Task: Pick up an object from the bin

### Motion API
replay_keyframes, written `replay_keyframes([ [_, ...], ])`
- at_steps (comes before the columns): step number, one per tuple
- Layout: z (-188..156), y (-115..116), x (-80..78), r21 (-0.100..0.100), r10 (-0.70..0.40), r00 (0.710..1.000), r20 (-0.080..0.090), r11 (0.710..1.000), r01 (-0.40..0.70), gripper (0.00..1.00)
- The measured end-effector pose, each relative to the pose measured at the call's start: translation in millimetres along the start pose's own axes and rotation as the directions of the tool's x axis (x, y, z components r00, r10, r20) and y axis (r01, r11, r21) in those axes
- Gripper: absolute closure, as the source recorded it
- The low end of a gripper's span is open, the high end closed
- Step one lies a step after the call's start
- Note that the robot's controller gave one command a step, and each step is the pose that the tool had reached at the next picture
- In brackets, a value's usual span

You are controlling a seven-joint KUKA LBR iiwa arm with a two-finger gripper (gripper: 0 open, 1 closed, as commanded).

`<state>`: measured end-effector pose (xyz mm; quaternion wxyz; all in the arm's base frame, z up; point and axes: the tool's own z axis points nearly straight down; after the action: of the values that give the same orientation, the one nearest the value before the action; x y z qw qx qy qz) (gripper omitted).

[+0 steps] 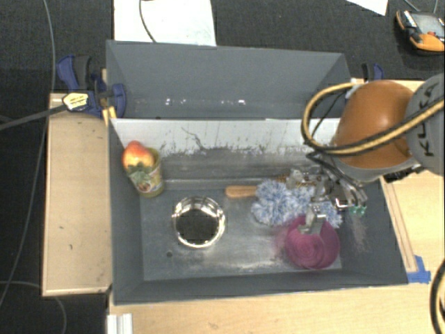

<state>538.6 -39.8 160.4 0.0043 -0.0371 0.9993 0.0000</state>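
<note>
Hand (318, 218) low over pink cup (306, 250), beside blue cloth (278, 202).
Looks like the approach step; can't tell if hand is open or closed. Next: line up on cup rim, then close.

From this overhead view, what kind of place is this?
Likely a robotics lab bin-picking cell: a grey metal bin holds loose odds such as a steel cup and a blue fluffy cloth, and a robot arm reaches in from the right.
</note>
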Motion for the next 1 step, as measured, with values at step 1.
replay_keyframes([
  [1, 26.8, -3.6, -39.6, -0.001, 0.000, 1.000, 0.000, 1.000, 0.000, 0.00],
])
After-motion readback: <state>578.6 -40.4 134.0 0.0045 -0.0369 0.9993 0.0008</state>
